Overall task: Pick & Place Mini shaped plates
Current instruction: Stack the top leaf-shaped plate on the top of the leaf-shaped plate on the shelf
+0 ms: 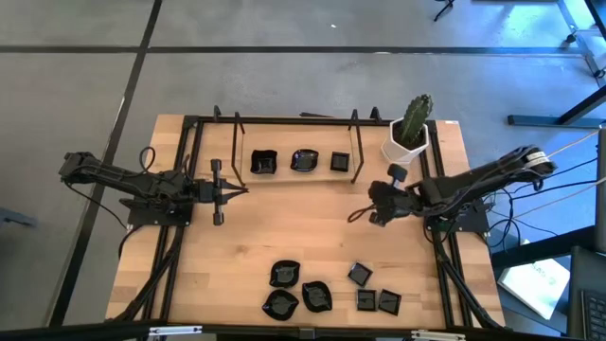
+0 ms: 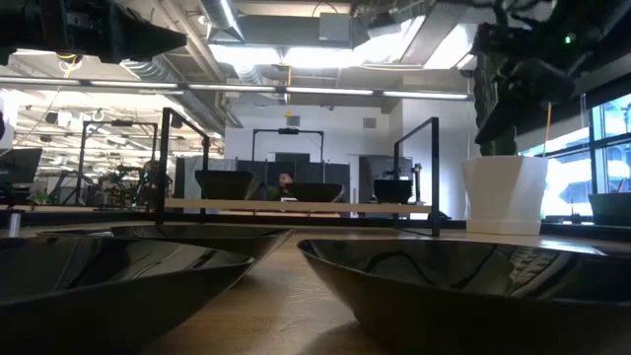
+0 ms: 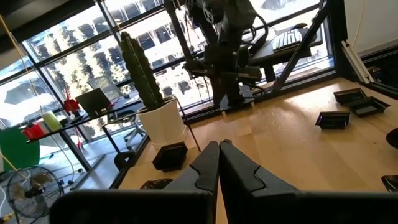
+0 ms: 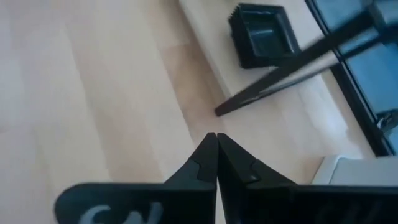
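So the left gripper [image 1: 244, 191] is parked over bare wood on the left side of the table [image 1: 312, 232], fingers pinched fully together with nothing between them. It points toward the middle of the table, just short of the little rack.

On that rack's wooden shelf [image 1: 298, 176] at the far edge sit three mini plates in a row: a squarish wavy one [image 1: 263, 162], a rounder one [image 1: 304, 160], and a small square one [image 1: 340, 162]. The rest lie loose near the front edge: three rounded wavy-rimmed dishes [image 1: 299, 289] clustered left of centre, and three square dishes [image 1: 371, 291] just right of them. One of the squares is turned diamond-wise to the table edge; the other two sit roughly square to it. None really has a long axis, they're all about as wide as they are long, and all rest hollow side up.

My guess on handling: glossy black, so probably slippery, stiff, light, and chippable if dropped. I'd pinch a raised rim, one finger inside the hollow and one outside. The squares offer a straight edge; the wavy ones look fiddlier.

The right gripper [image 1: 356, 216] hovers right of centre, jaws closed tight and empty, near the white pot with the cactus [image 1: 411, 128].
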